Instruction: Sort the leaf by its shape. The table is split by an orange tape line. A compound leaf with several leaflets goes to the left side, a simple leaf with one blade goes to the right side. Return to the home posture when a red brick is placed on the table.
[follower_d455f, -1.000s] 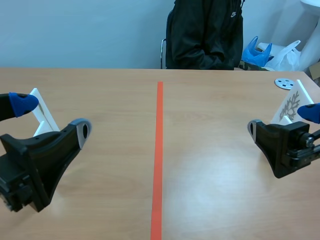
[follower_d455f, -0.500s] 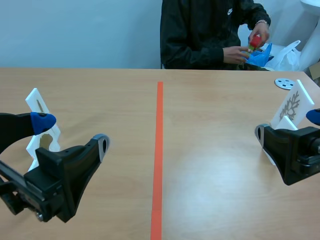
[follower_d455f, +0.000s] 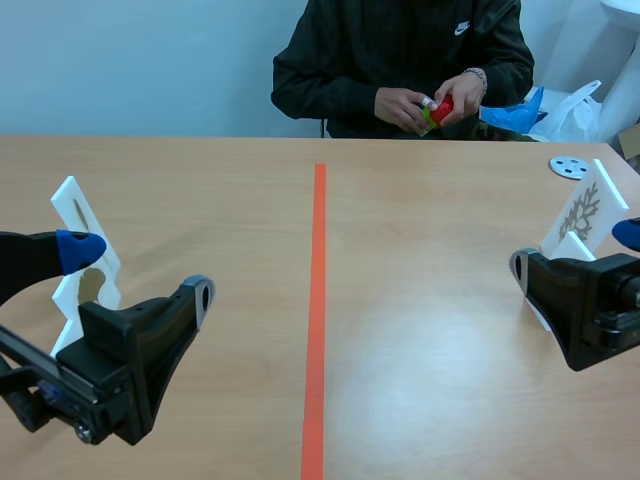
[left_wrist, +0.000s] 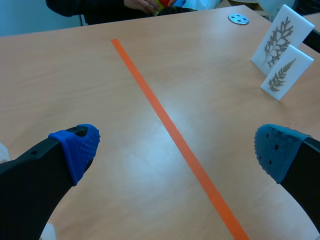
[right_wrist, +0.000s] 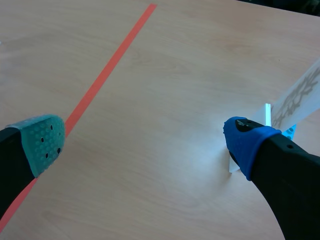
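The left tool (follower_d455f: 140, 272) is hanging spread above the wooden desk (follower_d455f: 420, 330), a white upright card (follower_d455f: 78, 215) standing just beside its blue-padded finger. Beyond the orange tape line (follower_d455f: 317, 300), a person's hands (follower_d455f: 400, 104) are holding a red brick (follower_d455f: 441, 108). The right tool (right_wrist: 145, 140) is sitting spread just beside two white leaf-printed cards (left_wrist: 278, 40).

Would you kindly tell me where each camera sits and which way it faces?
Scene view: between the arms, facing across the table toward the person; left gripper and right gripper show low at the sides.
Left wrist view: on the left arm, looking down past its open gripper toward the leaf cards.
Right wrist view: on the right arm, looking down past its open gripper at the table.
Shared: all show the orange tape line.
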